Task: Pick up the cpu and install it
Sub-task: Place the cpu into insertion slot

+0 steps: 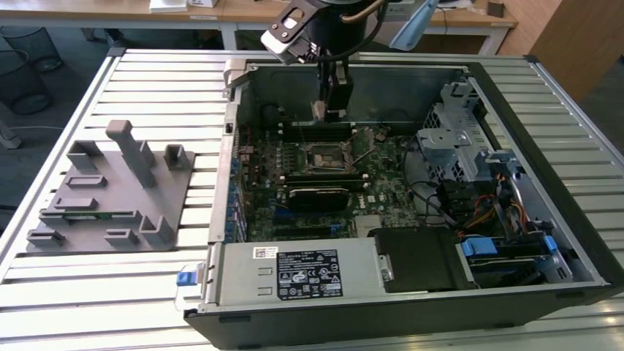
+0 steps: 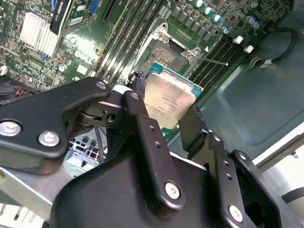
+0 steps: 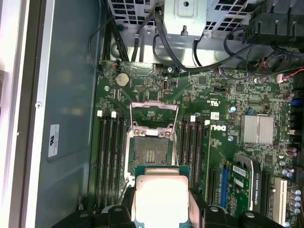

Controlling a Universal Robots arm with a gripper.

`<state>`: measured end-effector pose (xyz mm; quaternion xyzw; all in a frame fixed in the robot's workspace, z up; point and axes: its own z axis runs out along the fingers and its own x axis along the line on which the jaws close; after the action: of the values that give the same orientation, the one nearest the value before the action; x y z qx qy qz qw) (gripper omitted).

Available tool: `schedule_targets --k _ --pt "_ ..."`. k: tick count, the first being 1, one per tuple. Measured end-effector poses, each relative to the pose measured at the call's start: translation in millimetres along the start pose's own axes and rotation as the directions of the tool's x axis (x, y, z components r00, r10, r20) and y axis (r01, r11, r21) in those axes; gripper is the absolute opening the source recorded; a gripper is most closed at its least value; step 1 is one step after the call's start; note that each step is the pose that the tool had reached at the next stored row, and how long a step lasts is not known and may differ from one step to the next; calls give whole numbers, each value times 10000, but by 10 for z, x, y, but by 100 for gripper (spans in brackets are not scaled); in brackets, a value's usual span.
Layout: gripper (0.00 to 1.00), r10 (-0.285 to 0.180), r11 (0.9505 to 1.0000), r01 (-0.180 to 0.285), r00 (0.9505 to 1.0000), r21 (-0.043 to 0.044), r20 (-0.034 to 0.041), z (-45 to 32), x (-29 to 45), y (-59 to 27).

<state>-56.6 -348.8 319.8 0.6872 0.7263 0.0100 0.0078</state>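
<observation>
Pincer gripping the cpu above the open socket inside the computer case

In both wrist views the pincer point(image 2: 166, 99) is clamped onto the cpu point(image 2: 170, 102), with its two black fingers point(image 2: 139, 95) pressing opposite edges of the pale silvery chip. The chip is held in the air, clear of the green motherboard point(image 3: 213, 95). The black-framed socket point(image 3: 151, 154) lies close by on the board beneath, its hinged metal cover point(image 3: 154, 111) swung up. In the exterior view the arm point(image 1: 312, 29) reaches down into the open computer case point(image 1: 229, 146), which lies on the slatted bench point(image 1: 146, 80); a grey holder point(image 1: 107, 190) sits at the exterior view's left
</observation>
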Motion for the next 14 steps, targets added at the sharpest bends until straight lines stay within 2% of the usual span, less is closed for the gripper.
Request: schedule_targets --k 14 --pt "53 0 10000 0 10000 1 1 68 0 -2"
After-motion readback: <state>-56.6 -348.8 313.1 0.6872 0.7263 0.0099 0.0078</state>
